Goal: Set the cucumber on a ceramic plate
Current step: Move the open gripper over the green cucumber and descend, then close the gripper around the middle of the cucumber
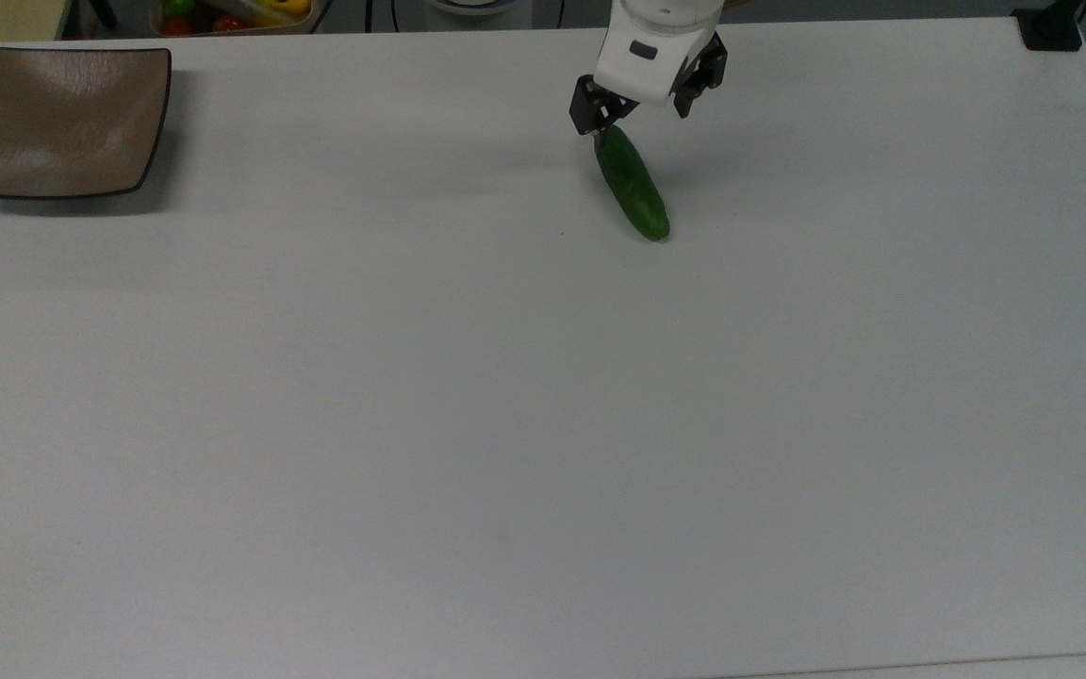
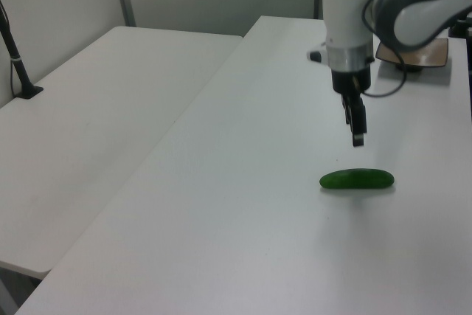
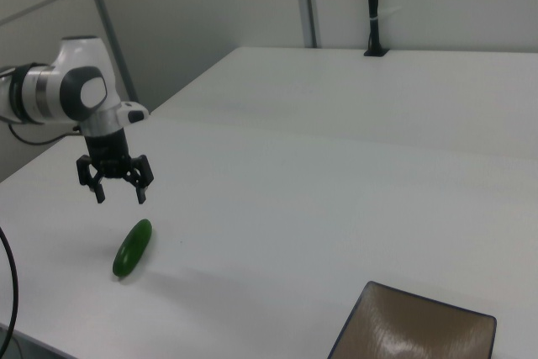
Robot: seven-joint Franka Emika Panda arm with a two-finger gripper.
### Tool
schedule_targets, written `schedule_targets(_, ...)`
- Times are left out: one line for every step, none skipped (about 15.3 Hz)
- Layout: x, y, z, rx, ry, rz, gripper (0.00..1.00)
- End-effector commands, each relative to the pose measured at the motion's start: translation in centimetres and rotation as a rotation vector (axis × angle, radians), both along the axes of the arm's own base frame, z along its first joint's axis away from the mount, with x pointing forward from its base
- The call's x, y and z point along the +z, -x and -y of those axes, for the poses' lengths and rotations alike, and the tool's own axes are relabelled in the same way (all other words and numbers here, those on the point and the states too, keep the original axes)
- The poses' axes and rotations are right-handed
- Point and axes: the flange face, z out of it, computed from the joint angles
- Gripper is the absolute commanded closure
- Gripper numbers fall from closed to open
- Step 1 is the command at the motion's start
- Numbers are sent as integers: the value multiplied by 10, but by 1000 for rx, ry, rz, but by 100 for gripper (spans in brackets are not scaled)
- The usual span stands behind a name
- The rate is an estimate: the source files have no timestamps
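Observation:
The dark green cucumber (image 1: 633, 184) lies flat on the white table, apart from the plate; it also shows in the left view as the cucumber (image 2: 357, 179) and in the right view as the cucumber (image 3: 133, 247). My gripper (image 1: 639, 121) hangs open in the air over the cucumber's far end, touching nothing. The left view has the gripper (image 2: 357, 134) a little above the cucumber, and the right view shows the gripper (image 3: 121, 195) with fingers spread. The square taupe ceramic plate (image 1: 62, 123) stands empty at the top view's far left corner; in the left view the arm half hides the plate (image 2: 431, 55).
A bin of coloured vegetables (image 1: 232, 14) sits beyond the table's far edge. A black clamp (image 1: 1050, 28) is fixed at the top view's right corner. A second white table (image 2: 96, 123) adjoins, with a black post (image 2: 18, 64) on it.

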Motion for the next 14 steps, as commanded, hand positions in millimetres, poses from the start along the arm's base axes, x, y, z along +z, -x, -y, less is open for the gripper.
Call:
schedule_targets(-25,16,-7,19,-15,-2,0)
schedule_targets(-35,21,-15,7,-8,3,0)
schedule_targets(-44,24,-16,-26,-3,16,0)
schedule_targets(-53,27,-16,-49,-4,28,0)
schedule_targets(-60,30,-17,-58,-6,40,0)
schedule_targets(-65,32,-18,-51,-6,53,0)
schedule_targets(-70,33,-18,-47,-3,60,0)
schedule_targets(-78,33,-17,-47,-1,61,0)
schedule_targets(-82,32,-17,-46,0,60,0)
schedule_targets(-84,31,-16,-44,5,63,0)
schedule_targets(-87,31,-16,-38,10,68,0)
schedule_targets(-90,29,-16,-36,15,67,0)
schedule_targets(-93,29,-15,-33,22,66,0)
schedule_targets(-95,29,-15,-24,34,68,0)
